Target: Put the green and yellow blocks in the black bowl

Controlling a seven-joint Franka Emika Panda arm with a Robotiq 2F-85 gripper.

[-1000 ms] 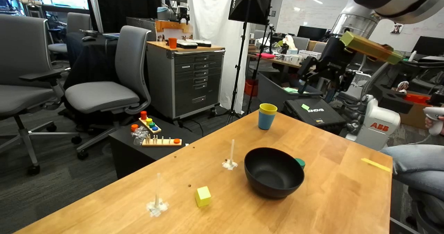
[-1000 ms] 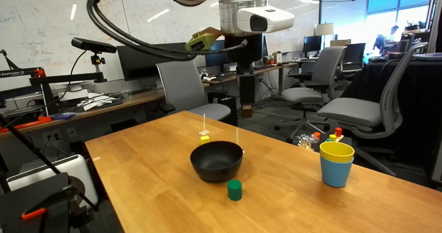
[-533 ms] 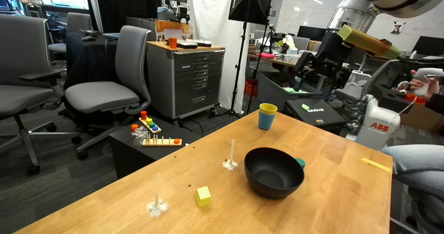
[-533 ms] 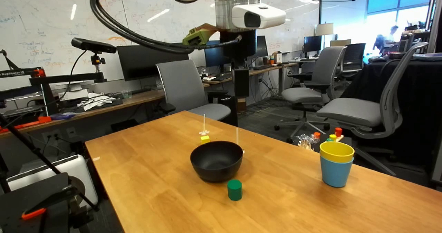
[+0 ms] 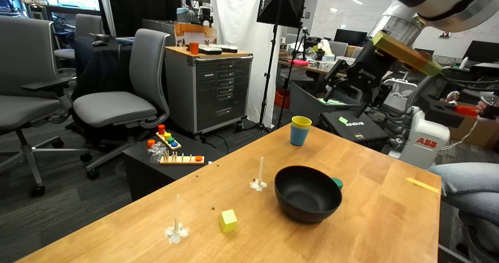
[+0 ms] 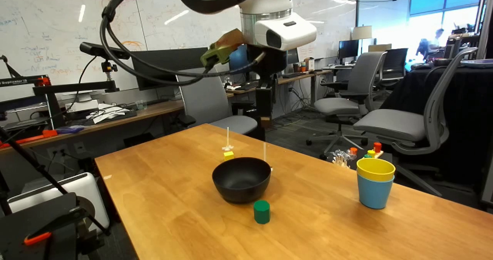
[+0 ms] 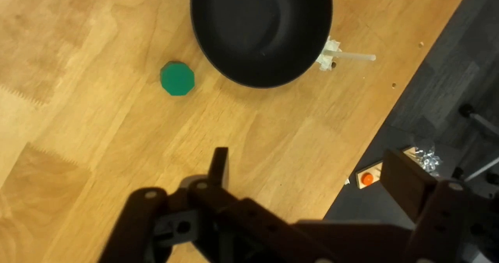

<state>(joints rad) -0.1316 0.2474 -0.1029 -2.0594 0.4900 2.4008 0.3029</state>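
The black bowl [image 5: 308, 196] stands upright on the wooden table in both exterior views [image 6: 241, 183]; it also shows at the top of the wrist view [image 7: 261, 33]. Its visible inside holds nothing. The green block [image 6: 262, 212] stands on the table close beside the bowl; it shows in the wrist view [image 7: 177, 79] and is partly hidden behind the bowl in an exterior view [image 5: 337, 183]. The yellow block [image 5: 228, 221] lies on the table on the bowl's opposite side [image 6: 228, 155]; it is out of the wrist view. My gripper [image 5: 344, 105] is open, empty and tilted, high above the table [image 7: 306, 159].
A yellow cup sits in a blue cup [image 6: 375, 192] near the table's edge [image 5: 299, 134]. Two thin upright pegs [image 5: 177, 216] [image 5: 261, 171], taped down, stand near the yellow block and near the bowl. A yellow strip [image 5: 422, 185] lies on the table.
My gripper has shifted a little to the left in both exterior views and the wrist has tilted. The bowl, blocks and cups have not moved.
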